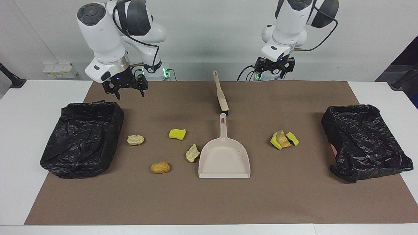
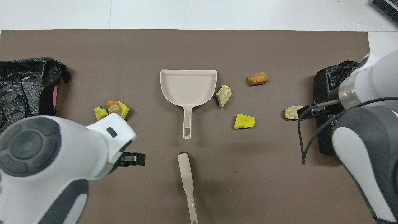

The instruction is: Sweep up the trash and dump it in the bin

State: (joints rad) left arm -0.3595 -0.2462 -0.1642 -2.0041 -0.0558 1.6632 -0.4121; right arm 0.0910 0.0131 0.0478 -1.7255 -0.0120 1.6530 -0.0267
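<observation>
Both pincers [image 1: 124, 88] [image 1: 275, 67] were held spread, empty, above the counter. Scattered trash [image 1: 177, 133] risked being knocked farther from the dustpan [image 1: 224, 156] if the brush [image 1: 220, 93] was gripped crooked.

Brown mat [image 1: 209, 202] covers white table [image 1: 23, 130]; white box [image 1: 57, 70] against wall.

Bare counter [image 1: 209, 202] lay open around the brush [image 1: 220, 93] and dustpan [image 1: 224, 156]; scattered trash [image 1: 178, 133] flanked the pan.
</observation>
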